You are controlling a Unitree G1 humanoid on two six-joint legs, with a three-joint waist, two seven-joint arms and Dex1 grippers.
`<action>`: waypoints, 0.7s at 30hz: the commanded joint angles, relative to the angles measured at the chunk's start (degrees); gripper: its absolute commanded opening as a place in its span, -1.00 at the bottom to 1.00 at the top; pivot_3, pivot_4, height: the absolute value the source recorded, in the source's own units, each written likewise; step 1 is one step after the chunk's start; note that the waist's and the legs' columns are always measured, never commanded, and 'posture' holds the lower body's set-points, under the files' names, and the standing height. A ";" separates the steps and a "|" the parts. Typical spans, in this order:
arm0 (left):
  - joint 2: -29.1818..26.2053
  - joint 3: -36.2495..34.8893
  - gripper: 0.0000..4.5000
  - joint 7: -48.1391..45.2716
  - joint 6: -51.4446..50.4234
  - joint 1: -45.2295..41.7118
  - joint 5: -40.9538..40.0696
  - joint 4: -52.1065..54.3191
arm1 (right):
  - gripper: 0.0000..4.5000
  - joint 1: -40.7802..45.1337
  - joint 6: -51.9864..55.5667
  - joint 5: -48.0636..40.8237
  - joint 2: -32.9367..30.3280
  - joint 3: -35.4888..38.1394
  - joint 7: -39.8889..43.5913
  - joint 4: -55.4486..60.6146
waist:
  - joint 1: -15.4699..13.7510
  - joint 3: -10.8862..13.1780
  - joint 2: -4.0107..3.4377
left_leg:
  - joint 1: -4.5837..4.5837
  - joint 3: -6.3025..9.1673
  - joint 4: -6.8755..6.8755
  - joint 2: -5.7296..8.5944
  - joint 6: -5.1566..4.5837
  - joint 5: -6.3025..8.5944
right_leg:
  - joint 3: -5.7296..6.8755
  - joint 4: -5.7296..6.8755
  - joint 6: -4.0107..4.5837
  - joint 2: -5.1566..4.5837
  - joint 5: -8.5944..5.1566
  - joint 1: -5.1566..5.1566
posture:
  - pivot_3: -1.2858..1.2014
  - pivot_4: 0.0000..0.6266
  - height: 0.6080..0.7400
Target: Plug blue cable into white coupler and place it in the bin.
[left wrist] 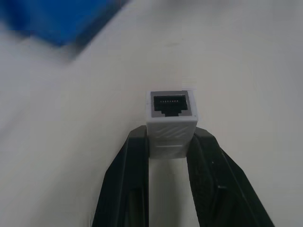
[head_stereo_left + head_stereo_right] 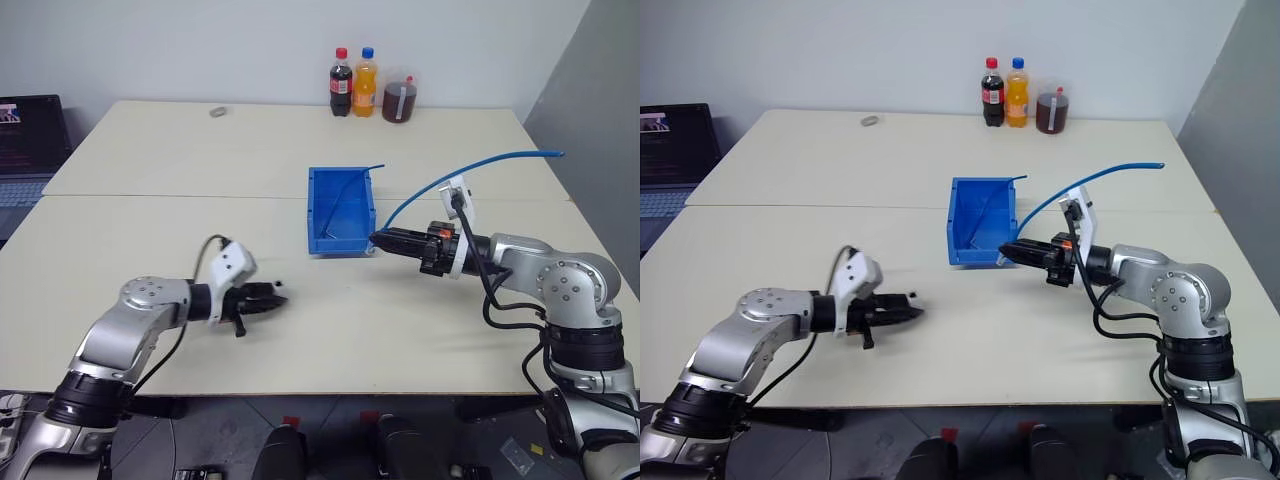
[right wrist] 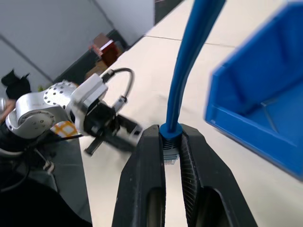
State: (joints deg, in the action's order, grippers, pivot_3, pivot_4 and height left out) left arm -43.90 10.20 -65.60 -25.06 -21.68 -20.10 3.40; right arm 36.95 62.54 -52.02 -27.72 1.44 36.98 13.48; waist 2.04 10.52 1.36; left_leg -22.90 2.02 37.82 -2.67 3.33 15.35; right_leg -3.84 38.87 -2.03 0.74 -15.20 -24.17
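Two robot arms reach over a pale table (image 2: pixel 150 330), one claw on each. Nearest, the left claw (image 2: pixel 272 298) points toward the right one and is clenched on the single white coupler (image 1: pixel 171 124), which sits between its two black fingers (image 1: pixel 124 175) with the dark socket facing outward, away from the wrist. The coupler is held just above the tabletop.

Across from it, well apart, the right claw (image 2: pixel 384 240) points back toward the left claw and is clenched on one end of one of two blue cables (image 2: pixel 470 168), gripping it at the plug between its two fingers (image 3: pixel 147 170). From that grip the cable arcs up and away behind the right wrist, its far end free in the air.

Just beyond the right claw's tips stands the one blue bin (image 2: pixel 324 215), open on top, resting on the table.

Farthest off, at the table's back edge, stand three drink bottles (image 2: pixel 366 84) in a row. One small grey object (image 2: pixel 218 112) lies far beyond the left claw.
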 commanded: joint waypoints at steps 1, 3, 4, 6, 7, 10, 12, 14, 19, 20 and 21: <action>6.43 5.99 -0.66 -3.73 10.48 -5.17 4.80 -7.21 | -0.93 -2.51 -8.64 7.66 -2.93 -8.30 6.47 5.71 | -0.30 -0.01 0.01 | 0.01 -0.01 0.02 0.01 0.00 0.00 | -0.01 0.00 -0.01 0.00 0.00 0.01 | 0.03 -0.52 1.00; 10.05 7.91 -0.66 -5.03 16.17 -7.37 7.15 -13.73 | -0.93 -4.82 -14.20 12.91 -3.92 -12.62 8.78 5.40 | -0.29 -0.02 0.04 | 0.00 -0.01 0.07 0.01 0.00 0.00 | -0.01 -0.03 -0.03 0.00 0.00 0.04 | 0.03 -0.52 1.00; 11.21 8.68 -0.66 -5.70 19.08 -8.20 8.42 -16.77 | -0.93 -5.86 -17.04 15.53 -4.18 -14.43 9.64 4.81 | -0.30 -0.02 0.04 | -0.02 -0.02 0.09 0.00 -0.01 0.00 | -0.05 -0.04 -0.03 0.02 0.01 0.03 | 0.03 -0.52 1.00; 12.89 9.62 -0.66 -6.98 24.08 -9.72 10.42 -21.97 | -0.93 -7.47 -21.79 19.54 -3.64 -16.48 10.25 2.53 | -0.09 0.00 0.04 | -0.05 -0.05 0.11 0.01 -0.01 0.00 | -0.07 -0.05 0.00 0.02 0.02 0.00 | 0.03 -0.52 1.00; 13.45 9.77 -0.66 -7.15 25.89 -10.32 11.20 -23.94 | -0.93 -7.94 -23.74 21.23 -3.39 -17.07 10.41 1.51 | 0.03 0.00 0.04 | -0.05 -0.10 0.08 0.01 -0.02 0.01 | -0.14 -0.04 0.08 0.04 0.07 -0.06 | 0.03 -0.52 1.00; 14.61 9.44 -0.66 -8.21 29.36 -11.88 12.19 -28.57 | -0.93 -8.62 -27.62 24.49 -2.46 -17.81 10.84 -0.73 | 0.02 0.00 0.04 | 0.01 -0.11 0.09 0.00 -0.03 0.00 | -0.15 0.03 0.20 0.07 0.13 -0.04 | 0.03 -0.52 1.00; 14.68 9.22 -0.66 -9.21 30.67 -12.34 12.56 -30.15 | -0.93 -8.77 -28.77 25.60 -1.72 -17.83 10.96 -1.35 | 0.01 0.00 0.04 | 0.02 -0.09 0.11 0.00 -0.03 0.00 | -0.15 0.06 0.16 0.07 0.11 -0.03 | 0.03 -0.52 1.00; 14.67 9.05 -0.66 -9.77 31.31 -12.55 12.73 -31.01 | -0.93 -8.89 -29.73 26.66 -1.12 -18.06 11.15 -1.84 | 0.01 0.00 0.04 | 0.04 -0.08 0.12 -0.01 -0.03 0.00 | -0.14 0.06 0.16 0.07 0.11 0.00 | 0.03 -0.52 1.00; 14.77 8.50 -0.66 -9.83 31.07 -12.40 12.45 -31.06 | -0.93 -8.77 -29.34 27.07 0.90 -18.35 11.43 -1.54 | 0.04 0.00 0.04 | 0.05 -0.07 0.11 -0.02 -0.03 0.00 | -0.14 0.08 0.18 0.09 0.12 -0.01 | 0.03 -0.52 1.00; 14.79 8.44 -0.66 -9.73 30.93 -12.30 12.45 -30.98 | -0.93 -8.77 -29.33 27.13 1.13 -18.54 11.80 -1.31 | 0.04 0.00 0.04 | 0.05 -0.06 0.11 -0.02 -0.03 0.00 | -0.14 0.08 0.19 0.09 0.12 -0.01 | 0.03 -0.52 1.00; 14.74 8.41 -0.66 -9.68 30.82 -12.17 12.43 -30.78 | -0.93 -8.82 -29.22 27.19 1.34 -18.71 12.07 -1.01 | 0.04 0.00 0.04 | 0.06 -0.05 0.11 -0.02 -0.03 0.00 | -0.14 0.09 0.18 0.09 0.12 -0.01 | 0.03 -0.52 1.00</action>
State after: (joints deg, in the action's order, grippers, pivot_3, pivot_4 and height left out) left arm -28.81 19.71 -75.53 6.34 -34.19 -8.74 -27.24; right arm 28.06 33.99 -24.72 -26.65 -17.06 47.97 10.59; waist 2.08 10.52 1.40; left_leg -22.85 1.98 37.93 -2.69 3.30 15.35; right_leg -3.98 38.96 -1.84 0.83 -15.08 -24.17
